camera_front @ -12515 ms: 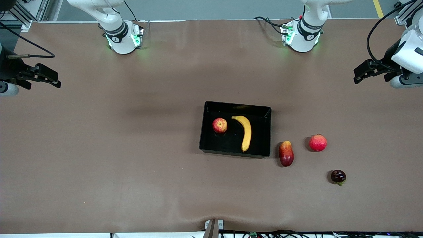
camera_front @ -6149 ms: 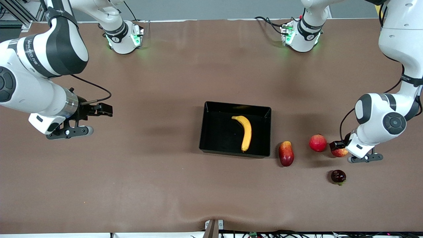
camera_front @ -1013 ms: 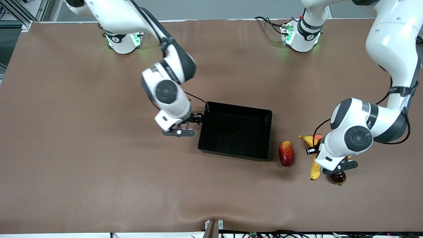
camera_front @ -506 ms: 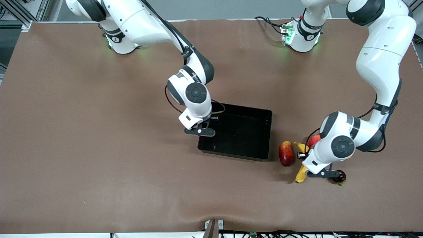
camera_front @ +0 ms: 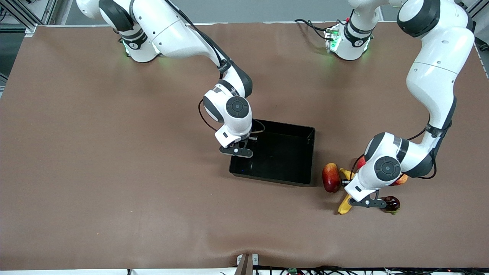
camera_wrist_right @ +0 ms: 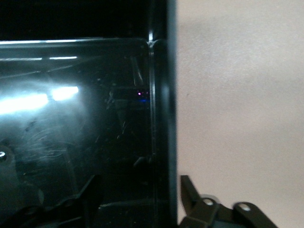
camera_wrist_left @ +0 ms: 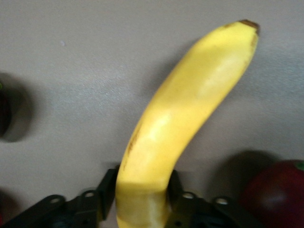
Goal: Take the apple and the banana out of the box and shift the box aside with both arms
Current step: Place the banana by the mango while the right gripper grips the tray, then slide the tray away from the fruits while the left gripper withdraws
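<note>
The black tray (camera_front: 284, 125) sits mid-table with no fruit in it. My right gripper (camera_front: 238, 152) is open over the tray's wall at the right arm's end. In the right wrist view the gripper (camera_wrist_right: 140, 194) has one finger on each side of the wall (camera_wrist_right: 161, 95). My left gripper (camera_front: 353, 193) is opening around the yellow banana (camera_front: 343, 207), low over the table beside the mango-like fruit. The left wrist view shows the banana (camera_wrist_left: 190, 109) between the gripper's fingers. The apple (camera_front: 401, 180) lies on the table, mostly hidden by the left arm.
The red-orange mango-like fruit (camera_front: 331, 177) lies beside the tray toward the left arm's end. A pinkish-red round fruit (camera_front: 360, 162) peeks from under the left arm. A small dark fruit (camera_front: 391, 203) lies just beside the left gripper.
The apple and banana have left the tray. In the last second my right gripper moved slightly over the tray's wall. My left gripper carried the banana toward the mango-like fruit.
</note>
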Motion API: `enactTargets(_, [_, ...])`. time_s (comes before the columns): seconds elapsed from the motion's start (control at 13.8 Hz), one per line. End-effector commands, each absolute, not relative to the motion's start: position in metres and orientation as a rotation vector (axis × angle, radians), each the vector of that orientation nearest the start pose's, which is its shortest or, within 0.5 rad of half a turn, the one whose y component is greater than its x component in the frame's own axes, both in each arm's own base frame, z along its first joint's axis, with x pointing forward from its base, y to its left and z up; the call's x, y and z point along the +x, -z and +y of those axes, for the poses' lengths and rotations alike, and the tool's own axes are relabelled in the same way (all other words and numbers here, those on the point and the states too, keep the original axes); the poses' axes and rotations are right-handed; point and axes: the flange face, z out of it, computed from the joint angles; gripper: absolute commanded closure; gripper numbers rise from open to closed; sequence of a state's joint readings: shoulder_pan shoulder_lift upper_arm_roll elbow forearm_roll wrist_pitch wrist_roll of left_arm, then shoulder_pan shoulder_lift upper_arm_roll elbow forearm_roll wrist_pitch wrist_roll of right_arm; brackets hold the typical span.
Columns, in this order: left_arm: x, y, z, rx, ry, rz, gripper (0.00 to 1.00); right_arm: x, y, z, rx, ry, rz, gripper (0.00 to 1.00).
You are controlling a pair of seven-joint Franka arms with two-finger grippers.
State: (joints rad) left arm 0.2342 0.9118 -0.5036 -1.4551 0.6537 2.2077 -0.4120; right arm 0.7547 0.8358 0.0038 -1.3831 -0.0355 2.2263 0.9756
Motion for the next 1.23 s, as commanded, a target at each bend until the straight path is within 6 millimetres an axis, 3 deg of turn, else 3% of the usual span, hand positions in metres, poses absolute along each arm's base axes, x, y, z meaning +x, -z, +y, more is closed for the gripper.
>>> enactTargets(0.0, [0.723,-0.2,-0.094,-2.995,0.127,0.165,0.0,0.538,-0.213,0.506,-3.15,0.09,0.344,1.0])
enactTargets(0.22, [0.732,-0.235,-0.1,-2.994,0.207,0.153,0.0,0.542,-0.22,0.501,-3.151,0.095,0.345,1.0])
enactTargets(0.43, [0.735,-0.285,-0.108,-2.99,0.299,0.161,0.0,0.549,-0.244,0.495,-3.143,0.108,0.353,1.0])
enactTargets(0.72, [0.723,-0.383,-0.115,-3.037,0.329,0.048,0.0,0.576,-0.311,0.456,-3.126,0.121,0.392,1.0])
enactTargets(0.87, [0.711,-0.437,-0.096,-3.071,0.3,-0.073,0.0,0.589,-0.35,0.42,-3.11,0.141,0.376,1.0])
enactTargets(1.01, [0.698,-0.478,-0.068,-3.048,0.286,-0.146,0.0,0.598,-0.381,0.375,-3.109,0.15,0.336,1.0])
enactTargets(1.16, [0.682,-0.515,-0.042,-3.063,0.248,-0.094,0.0,0.605,-0.406,0.328,-3.126,0.141,0.306,1.0])
